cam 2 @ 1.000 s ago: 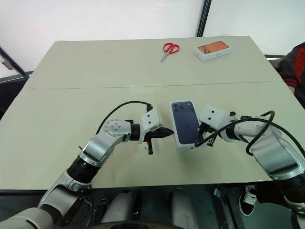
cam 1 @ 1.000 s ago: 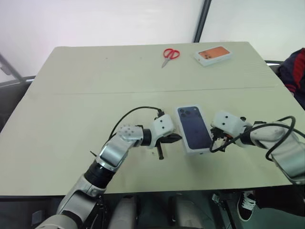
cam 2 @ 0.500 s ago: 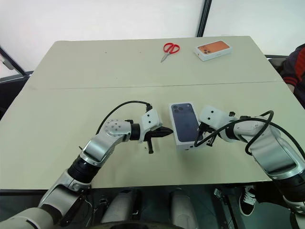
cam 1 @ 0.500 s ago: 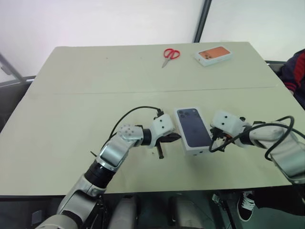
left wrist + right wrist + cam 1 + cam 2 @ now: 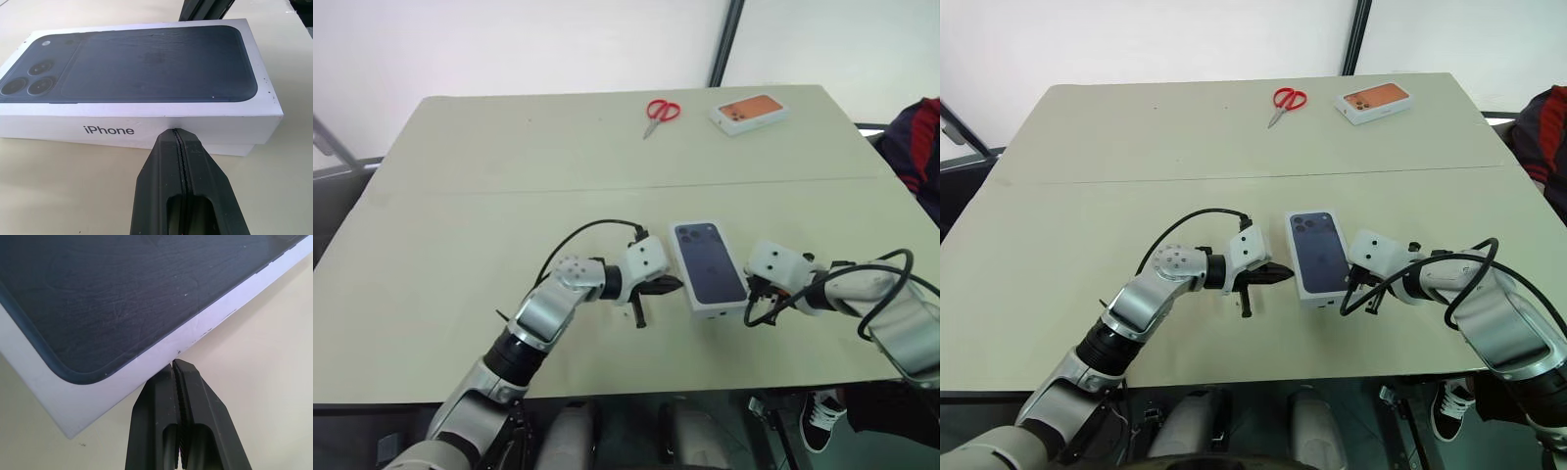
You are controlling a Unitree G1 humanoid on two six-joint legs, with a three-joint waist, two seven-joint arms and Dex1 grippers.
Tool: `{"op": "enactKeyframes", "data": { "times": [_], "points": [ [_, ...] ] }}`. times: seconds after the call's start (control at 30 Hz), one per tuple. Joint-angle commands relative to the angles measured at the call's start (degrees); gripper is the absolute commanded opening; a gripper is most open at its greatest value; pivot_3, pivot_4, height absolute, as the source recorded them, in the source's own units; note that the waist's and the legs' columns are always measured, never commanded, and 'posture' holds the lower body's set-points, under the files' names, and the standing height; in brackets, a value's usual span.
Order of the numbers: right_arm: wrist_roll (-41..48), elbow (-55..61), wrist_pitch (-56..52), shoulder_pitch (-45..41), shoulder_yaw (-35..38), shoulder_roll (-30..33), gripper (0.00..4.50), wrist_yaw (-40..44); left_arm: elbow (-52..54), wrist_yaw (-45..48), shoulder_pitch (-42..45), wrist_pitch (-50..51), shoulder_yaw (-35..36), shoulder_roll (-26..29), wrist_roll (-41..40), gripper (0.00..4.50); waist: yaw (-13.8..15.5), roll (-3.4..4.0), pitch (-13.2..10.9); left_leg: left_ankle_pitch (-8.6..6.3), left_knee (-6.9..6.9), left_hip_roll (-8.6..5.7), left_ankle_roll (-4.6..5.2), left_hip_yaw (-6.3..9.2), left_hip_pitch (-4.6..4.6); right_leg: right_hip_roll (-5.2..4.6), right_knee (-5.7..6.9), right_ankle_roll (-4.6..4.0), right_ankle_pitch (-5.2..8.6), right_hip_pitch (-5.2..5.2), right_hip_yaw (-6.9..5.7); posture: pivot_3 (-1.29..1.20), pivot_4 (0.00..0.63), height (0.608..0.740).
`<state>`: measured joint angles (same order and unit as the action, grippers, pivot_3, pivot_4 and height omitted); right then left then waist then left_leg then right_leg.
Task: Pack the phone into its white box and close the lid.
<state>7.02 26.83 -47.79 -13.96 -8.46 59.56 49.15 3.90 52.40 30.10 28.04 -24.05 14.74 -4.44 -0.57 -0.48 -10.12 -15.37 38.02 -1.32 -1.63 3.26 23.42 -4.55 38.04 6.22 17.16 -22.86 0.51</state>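
Lid [image 5: 708, 261] sits on the white box [image 5: 234, 148], low seam gap left | both tools pressed together, left tool [image 5: 178, 133] and right tool [image 5: 174, 363] at opposite sides | you're nearly done, press it flush.

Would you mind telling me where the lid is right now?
In the left eye view the lid sits on the white box at the table's near middle, between the left tool and right tool.
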Motion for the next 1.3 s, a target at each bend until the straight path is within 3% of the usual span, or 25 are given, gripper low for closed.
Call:
{"op": "enactKeyframes", "data": {
  "times": [0.03,0.2,0.3,0.5,0.7,1.0,1.17,1.3],
  "points": [
    [-0.6,2.0,1.4,-0.3,1.0,0.9,0.09,0.2,1.2,0.3,0.9,-0.6,-0.6,0.1,-0.4,0.0,0.0,0.0,0.0,0.0,0.0,0.0,0.0,0.0,0.0,0.0,0.0,0.0,0.0,0.0,0.0,0.0,0.15,0.74],
    [-1.4,0.2,3.3,-0.1,2.9,2.3,0.09,0.2,0.8,0.4,0.7,-1.2,0.4,1.4,-0.4,0.0,0.0,0.0,0.0,0.0,0.0,0.0,0.0,0.0,0.0,0.0,0.0,0.0,0.0,0.0,0.0,0.0,0.15,0.74],
    [-0.7,-2.7,5.4,-0.8,6.8,3.6,0.09,0.8,1.2,0.5,1.0,0.3,4.9,2.0,-3.8,0.0,0.0,0.0,0.0,0.0,0.0,0.0,0.0,0.0,0.0,0.0,0.0,0.0,0.0,0.0,0.0,0.0,0.15,0.74],
    [6.7,-0.3,8.4,1.4,15.0,4.0,0.09,7.1,-1.7,-3.6,7.5,3.5,12.8,-1.8,-9.9,0.0,0.3,-0.01,0.0,0.0,0.04,0.0,0.0,0.04,-0.01,-0.02,-0.02,0.0,0.0,0.08,-0.07,0.0,0.15,0.74],
    [11.4,6.7,6.7,5.9,14.0,2.5,0.09,8.9,-13.2,-8.3,14.9,1.5,6.7,-7.5,-3.7,0.0,1.4,-0.03,0.0,0.0,0.1,-0.1,0.0,0.05,-0.02,-0.05,-0.05,0.04,0.02,0.16,-0.1,0.0,0.15,0.74],
    [4.3,6.3,6.3,12.4,6.2,2.1,0.09,1.5,-24.3,-7.6,16.0,1.9,-3.3,-8.8,4.8,0.0,1.2,-0.1,0.1,0.0,0.08,-0.18,0.0,0.07,-0.1,-0.02,-0.02,0.04,0.02,0.21,-0.1,0.0,0.15,0.74],
    [3.8,6.2,6.4,12.1,6.3,1.3,0.09,-0.3,-23.6,-7.6,14.7,1.7,-2.2,-8.2,4.6,0.0,1.2,-0.41,0.3,-0.04,0.04,-0.07,0.04,0.1,-0.5,-0.02,-0.13,0.07,0.05,0.68,-0.11,0.0,0.15,0.74],
    [5.2,4.4,8.0,7.0,10.1,-4.6,0.09,-4.9,-19.5,-9.6,13.3,-0.7,6.4,-8.1,-0.2,0.0,0.9,-0.48,0.3,-0.04,0.01,-0.01,0.04,0.08,-0.51,-0.01,-0.1,0.07,0.05,0.62,-0.07,0.0,0.15,0.74]
  ]
}}
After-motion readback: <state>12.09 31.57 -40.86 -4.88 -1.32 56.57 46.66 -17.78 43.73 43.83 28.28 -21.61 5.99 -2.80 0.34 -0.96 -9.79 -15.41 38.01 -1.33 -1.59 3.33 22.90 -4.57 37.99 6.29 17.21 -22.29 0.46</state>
